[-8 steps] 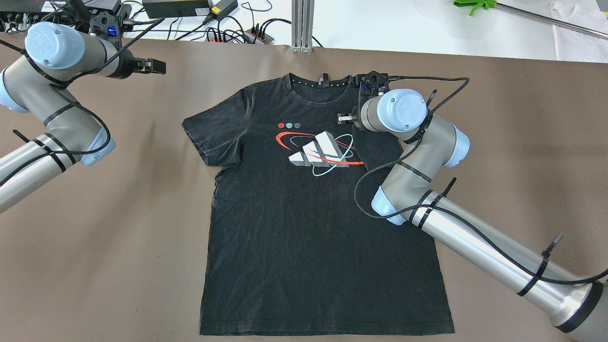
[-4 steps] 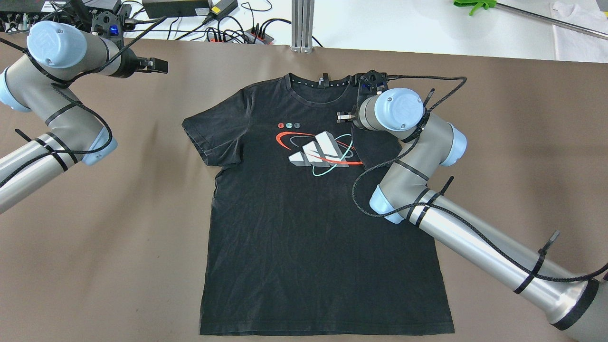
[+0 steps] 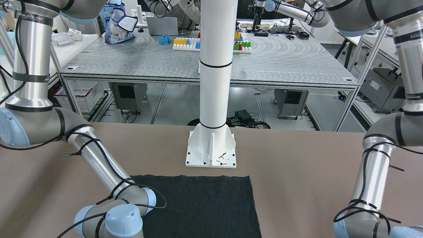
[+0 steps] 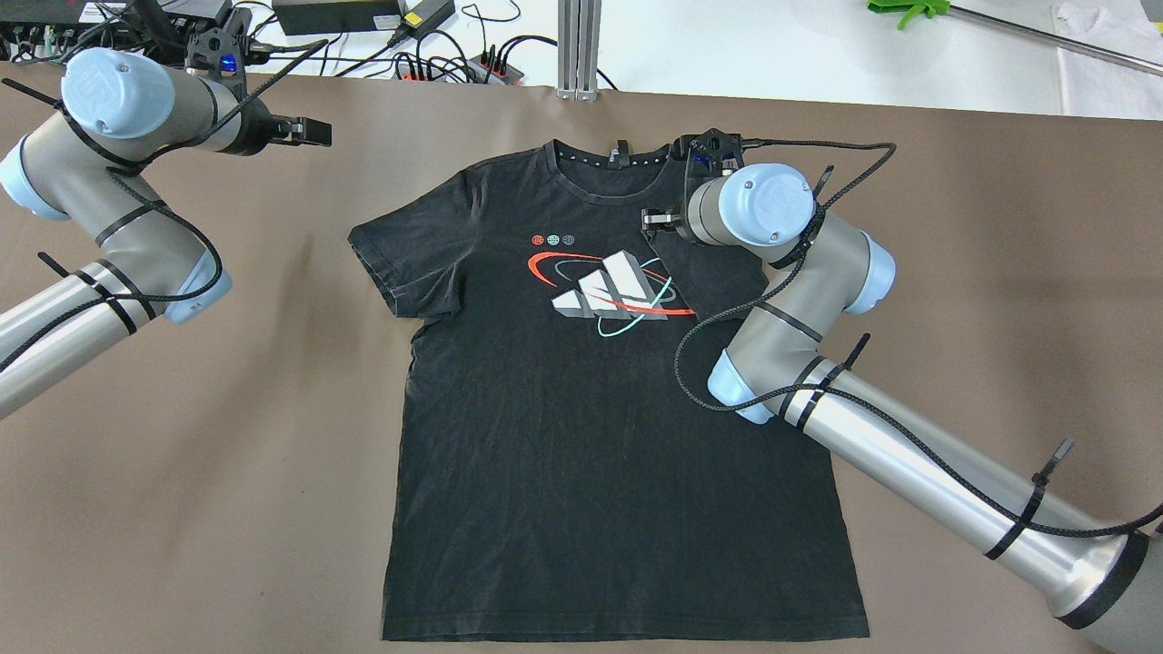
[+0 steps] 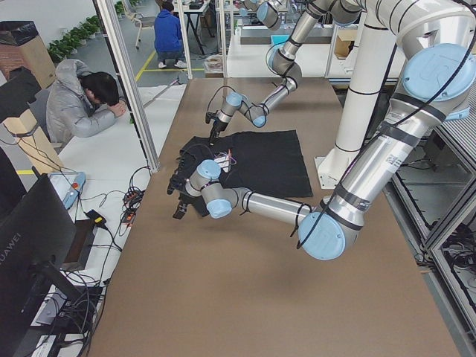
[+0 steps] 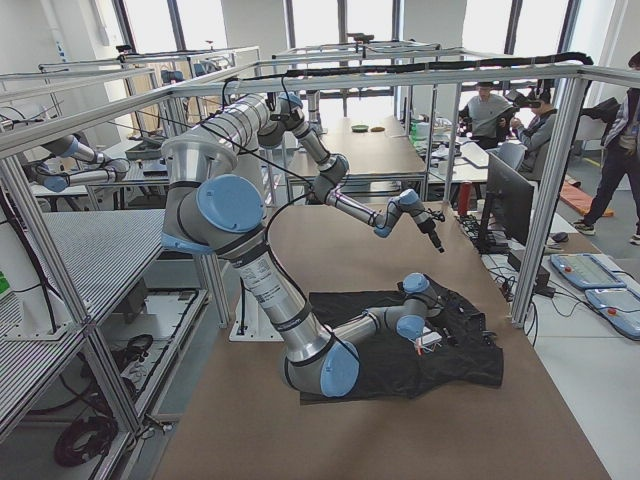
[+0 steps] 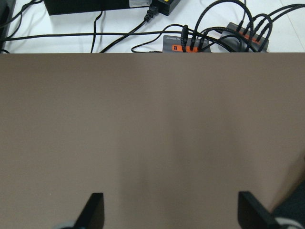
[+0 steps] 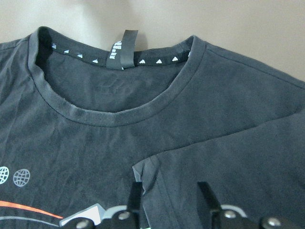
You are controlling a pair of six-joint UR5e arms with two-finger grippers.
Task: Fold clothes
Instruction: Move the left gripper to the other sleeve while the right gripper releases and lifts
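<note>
One black t-shirt (image 4: 581, 400) flat on brown surface (image 4: 227, 454), right sleeve folded in over chest. Right gripper (image 8: 169, 191) fingers are opening above that sleeve's edge. Left gripper (image 7: 171, 212) fingers wide apart, empty, over bare surface far left.

Bare brown bench (image 4: 227, 472) lies open at nine and three o'clock of the shirt (image 4: 563, 436); the white pole (image 3: 214, 82) blocks six o'clock.
</note>
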